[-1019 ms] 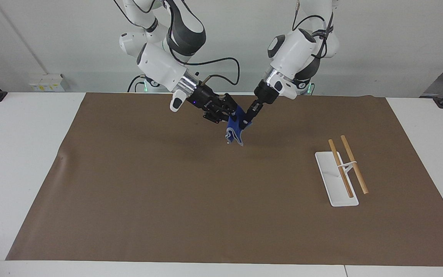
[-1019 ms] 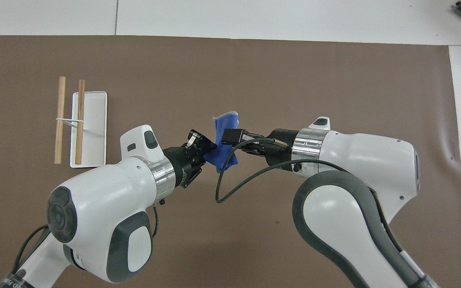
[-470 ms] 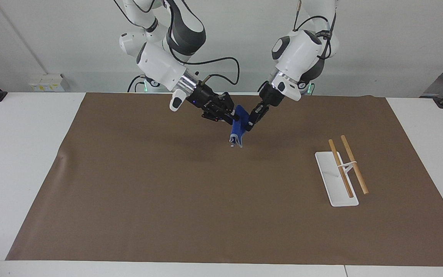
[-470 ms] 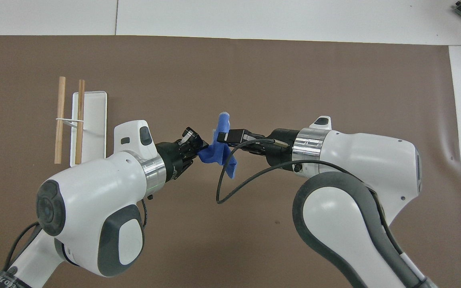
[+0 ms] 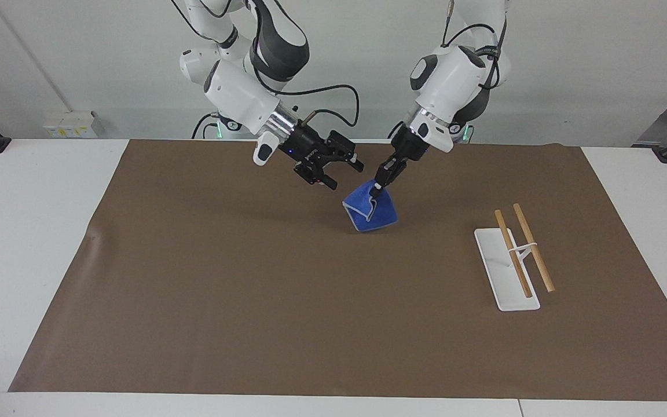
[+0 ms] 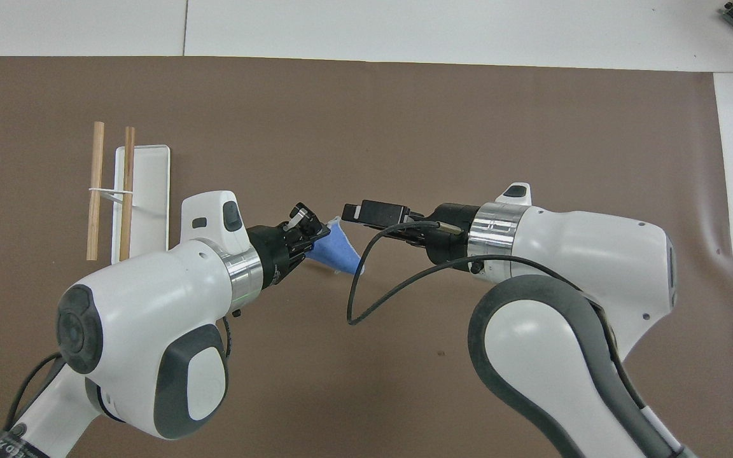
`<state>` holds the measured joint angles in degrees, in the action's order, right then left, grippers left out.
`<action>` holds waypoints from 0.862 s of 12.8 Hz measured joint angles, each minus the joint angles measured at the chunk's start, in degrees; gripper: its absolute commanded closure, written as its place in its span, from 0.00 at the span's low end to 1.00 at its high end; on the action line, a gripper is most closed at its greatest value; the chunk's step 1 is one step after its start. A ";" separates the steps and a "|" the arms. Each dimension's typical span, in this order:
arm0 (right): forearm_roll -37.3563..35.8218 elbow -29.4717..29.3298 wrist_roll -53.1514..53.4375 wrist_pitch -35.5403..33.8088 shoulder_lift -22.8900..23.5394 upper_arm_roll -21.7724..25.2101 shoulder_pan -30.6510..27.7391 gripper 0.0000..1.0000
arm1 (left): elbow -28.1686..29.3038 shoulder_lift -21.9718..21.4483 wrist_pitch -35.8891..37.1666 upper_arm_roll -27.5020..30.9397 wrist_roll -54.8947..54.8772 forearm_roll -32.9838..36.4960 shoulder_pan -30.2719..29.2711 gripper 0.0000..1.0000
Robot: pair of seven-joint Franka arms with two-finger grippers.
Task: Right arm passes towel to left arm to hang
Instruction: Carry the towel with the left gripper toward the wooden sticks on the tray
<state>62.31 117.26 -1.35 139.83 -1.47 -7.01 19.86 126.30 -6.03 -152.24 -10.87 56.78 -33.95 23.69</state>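
The left claw [image 5: 377, 186] is clamped on a corner of the blue towel [image 5: 370, 212], which hangs over the brown mat [image 5: 252, 301] mid-desk. Beside it, the right claw [image 5: 345, 172] gapes wide, holding nothing.

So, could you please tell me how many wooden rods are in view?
2: both wooden rods lie side by side on the white rack, toward the left arm's end of the table. None seems hidden.

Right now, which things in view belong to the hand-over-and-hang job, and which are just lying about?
In the job:
- small royal-blue terry towel, hanging from the left gripper
- right gripper, open beside it
- white-based rack with two wooden rods

Lying about:
- brown table mat, only the work surface
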 measured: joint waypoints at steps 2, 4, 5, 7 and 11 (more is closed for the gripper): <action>-3.14 0.00 0.00 0.00 -0.06 0.16 -0.26 0.00 | 0.00 0.00 0.00 0.28 -0.74 0.00 -0.50 1.00; -7.25 0.35 0.00 0.00 -0.18 0.19 -1.60 0.00 | 0.00 0.00 0.00 0.47 -3.71 0.00 -3.58 1.00; -9.28 0.70 0.00 -0.12 -0.20 0.18 -2.58 0.00 | 0.00 0.00 0.02 0.56 -5.00 0.00 -5.62 1.00; -12.50 1.24 0.00 -3.00 -0.41 0.20 -5.52 0.00 | 0.00 0.02 0.12 0.75 -6.98 0.00 -10.44 1.00; -26.43 1.08 -0.03 -13.27 -4.02 0.44 -15.59 0.00 | 0.03 0.06 2.07 0.92 -9.29 0.00 -21.27 1.00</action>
<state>35.88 118.35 -1.38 126.57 -5.50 -6.57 4.27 126.33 -5.96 -150.17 -9.94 47.49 -33.95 2.42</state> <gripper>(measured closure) 0.000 0.969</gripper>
